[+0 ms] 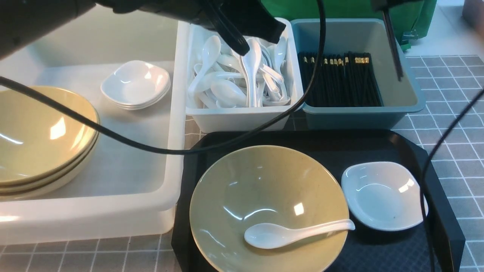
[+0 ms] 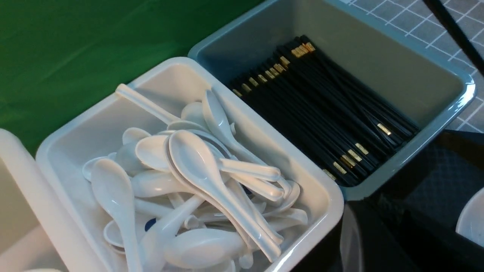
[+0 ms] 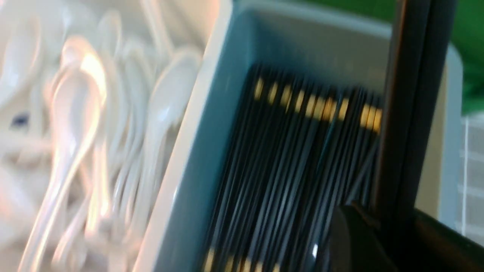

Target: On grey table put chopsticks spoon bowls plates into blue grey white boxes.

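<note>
A black octagonal plastic tray [image 1: 378, 147] is set on the grey gridded table [image 1: 446, 124], nearest the robot. On the tray's left half a wide glossy olive-yellow bowl [image 1: 264, 181] is placed. In it a glossy white soup spoon [image 1: 291, 232] is laid scoop-up. Its long axis runs almost left to right: the scoop is turned left, and the handle points right and a little away, with its end resting on the bowl's rim. On the tray's right half a small white rounded-square dish [image 1: 382, 194] is seen, just beside the handle's end.

To the tray's left a large translucent white box [image 1: 174, 151] is found. It holds a stack of olive-yellow bowls [image 1: 38, 136] and, farther back, a stack of small white dishes [image 1: 136, 83].

Just behind the tray's far edge a small white plastic box [image 1: 242, 121] is filled with a jumbled heap of white spoons [image 1: 227, 90]. Above it the left gripper [image 1: 242, 47] is held with its fingers closed. Behind the tray's far right part a small blue-grey plastic box [image 1: 359, 115] holds a bundle of thin black chopsticks [image 1: 340, 81]. These are laid near to far, with gold bands mostly at the far end. Over that box's right part the held chopsticks [image 1: 393, 47] are clamped in the right gripper [image 1: 383, 6]. They are hung nearly upright, tips down, the lower end leaning slightly right.
</note>
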`<state>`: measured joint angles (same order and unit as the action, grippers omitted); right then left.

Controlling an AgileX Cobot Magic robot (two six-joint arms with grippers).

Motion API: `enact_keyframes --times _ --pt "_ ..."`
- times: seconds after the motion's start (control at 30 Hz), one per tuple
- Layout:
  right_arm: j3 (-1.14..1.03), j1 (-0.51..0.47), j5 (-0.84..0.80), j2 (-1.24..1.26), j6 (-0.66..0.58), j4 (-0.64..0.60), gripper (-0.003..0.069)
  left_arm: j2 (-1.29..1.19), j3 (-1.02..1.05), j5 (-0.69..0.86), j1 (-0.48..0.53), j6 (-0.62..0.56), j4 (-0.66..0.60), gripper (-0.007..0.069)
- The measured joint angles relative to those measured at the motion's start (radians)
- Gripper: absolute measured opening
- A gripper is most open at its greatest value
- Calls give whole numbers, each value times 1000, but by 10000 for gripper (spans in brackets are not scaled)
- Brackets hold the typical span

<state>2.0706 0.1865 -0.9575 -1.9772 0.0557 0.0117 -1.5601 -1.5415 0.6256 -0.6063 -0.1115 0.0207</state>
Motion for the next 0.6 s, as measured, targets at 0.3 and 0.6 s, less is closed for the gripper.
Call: enact_keyframes --times 0.3,0.6 --pt "57 -13 232 -224 94 -1 157 0 0 144 0 0 -9 -11" --pt "57 -37 256 -401 165 -5 243 92 114 172 0 0 -9 -11"
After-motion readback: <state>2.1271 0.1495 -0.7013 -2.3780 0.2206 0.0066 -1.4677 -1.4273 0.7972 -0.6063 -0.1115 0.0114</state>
